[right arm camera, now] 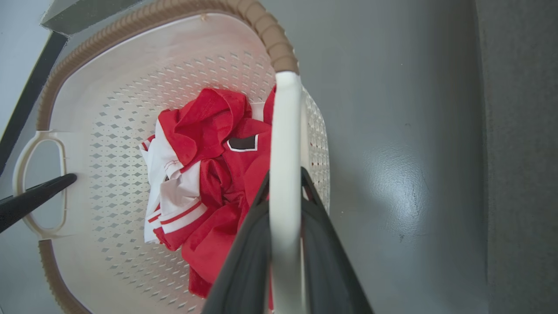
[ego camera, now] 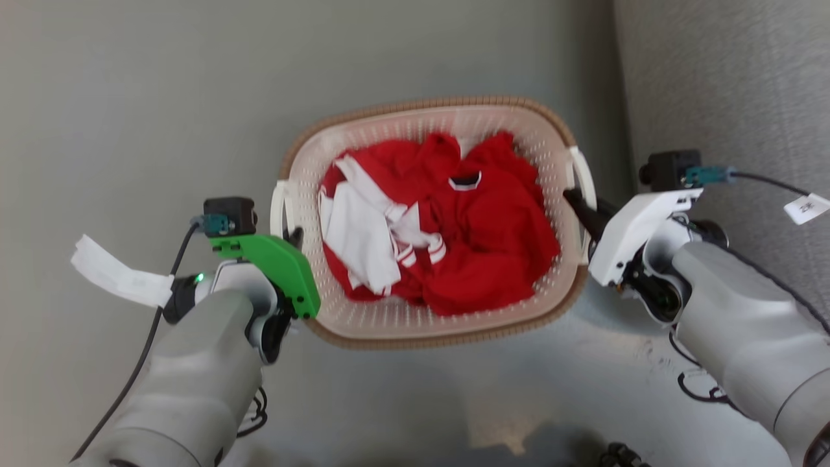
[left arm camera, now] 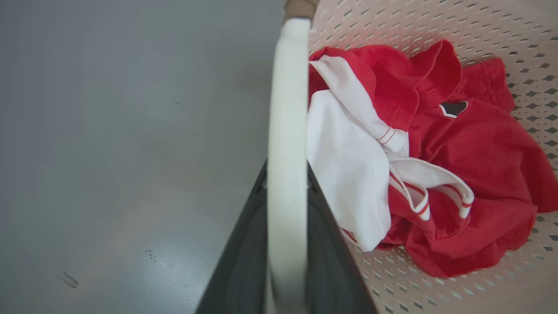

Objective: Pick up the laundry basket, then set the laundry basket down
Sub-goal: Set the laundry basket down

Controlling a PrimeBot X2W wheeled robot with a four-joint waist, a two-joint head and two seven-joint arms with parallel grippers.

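Note:
The laundry basket (ego camera: 548,139) is cream-white and perforated with a brown woven-look rim, and it holds red and white clothes (ego camera: 447,227). My left gripper (ego camera: 293,237) is shut on the basket's left white loop handle (left arm camera: 287,109), which runs between its dark fingers (left arm camera: 244,244). My right gripper (ego camera: 576,198) is shut on the right loop handle (right arm camera: 285,131) in the same way. The basket looks level between the two arms. Its soft shadow on the floor suggests it hangs a little above it.
Grey smooth floor (ego camera: 130,97) surrounds the basket. A darker grey textured surface (ego camera: 733,97) runs along the right side. White paper tags (ego camera: 117,275) hang from both wrist cables. A black cable (ego camera: 697,386) lies under my right forearm. A dark strip (right arm camera: 26,96) crosses beyond the basket.

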